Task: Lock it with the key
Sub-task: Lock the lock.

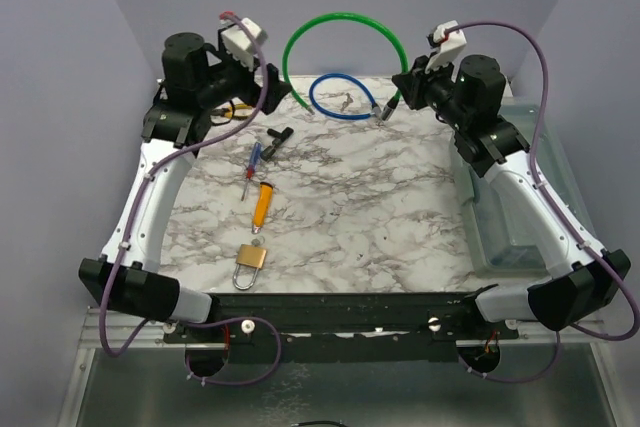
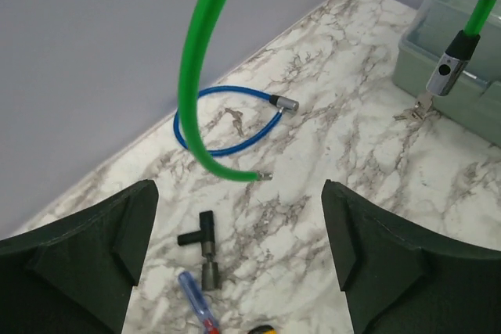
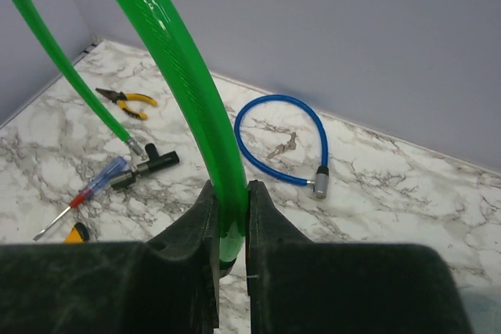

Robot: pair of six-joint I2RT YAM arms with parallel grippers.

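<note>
One green cable (image 3: 182, 76), one blue cable (image 3: 275, 98)

On the worktop's (image 1: 400, 217) left half a row runs near to far: padlock (image 1: 249, 264), stubby tool (image 1: 261, 205), screwdriver (image 1: 250, 169), T-shaped tool (image 1: 276, 137) — pliers (image 1: 232, 110) lie farthest, far left. A looped cable (image 1: 313, 99) lies far centre, under an arched cable (image 1: 345, 15). A bin (image 1: 520, 237) sits at the right edge.
</note>
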